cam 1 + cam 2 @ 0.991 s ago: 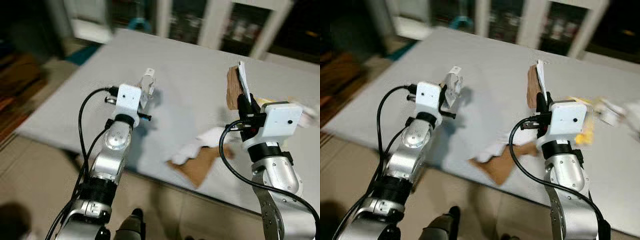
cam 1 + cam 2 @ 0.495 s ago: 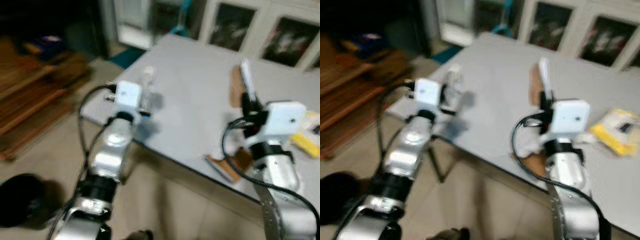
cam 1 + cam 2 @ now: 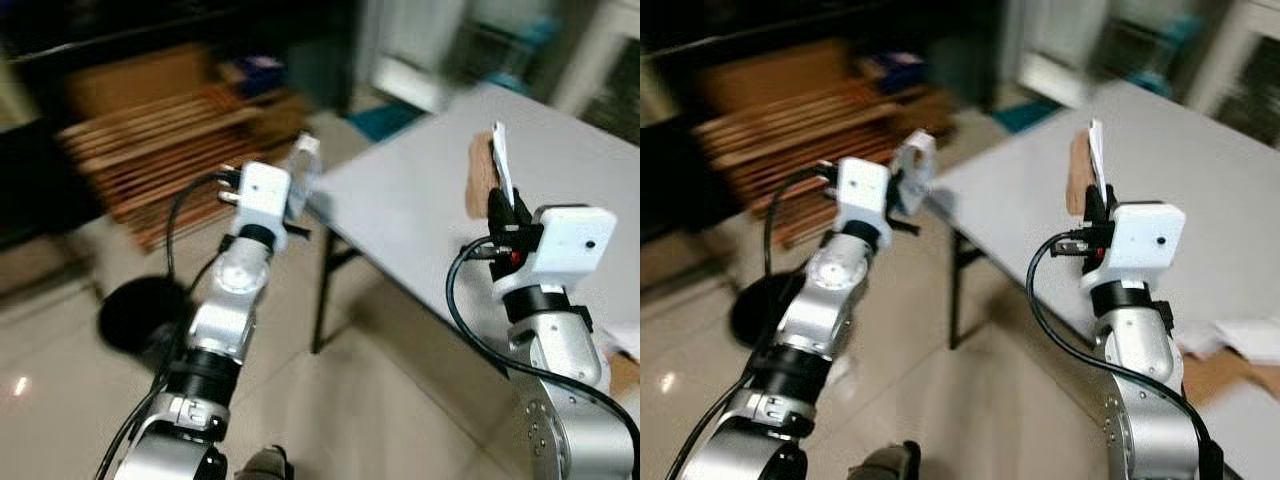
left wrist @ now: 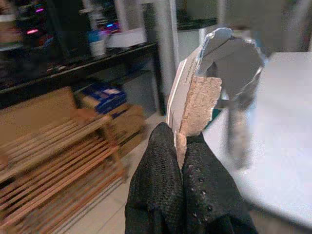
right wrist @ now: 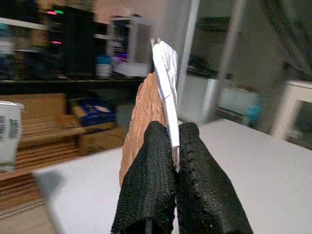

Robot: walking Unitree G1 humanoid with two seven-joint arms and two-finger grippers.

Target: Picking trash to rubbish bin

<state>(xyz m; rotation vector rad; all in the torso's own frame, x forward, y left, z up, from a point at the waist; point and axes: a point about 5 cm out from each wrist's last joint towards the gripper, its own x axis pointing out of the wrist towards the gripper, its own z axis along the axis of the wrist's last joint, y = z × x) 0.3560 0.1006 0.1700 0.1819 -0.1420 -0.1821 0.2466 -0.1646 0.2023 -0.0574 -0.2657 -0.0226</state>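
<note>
I'm seeing two silver jointed arms, black collars, looping black cables, a white boxy wrist camera each; left pincer (image 4: 183,195) and right pincer (image 5: 173,195) show textured black fingers.

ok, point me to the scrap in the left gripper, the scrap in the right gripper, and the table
left scrap (image 4: 197,105), left wrist view, brown torn face above the fingers
right scrap (image 5: 165,68), right wrist view, white sheet edge above the fingers
table (image 3: 420,210), left eye view, bare grey top near its corner

Grey table (image 3: 420,215) on pale tiled floor (image 3: 60,390); wooden slatted rack (image 3: 170,150) behind, somewhat blurred.
</note>
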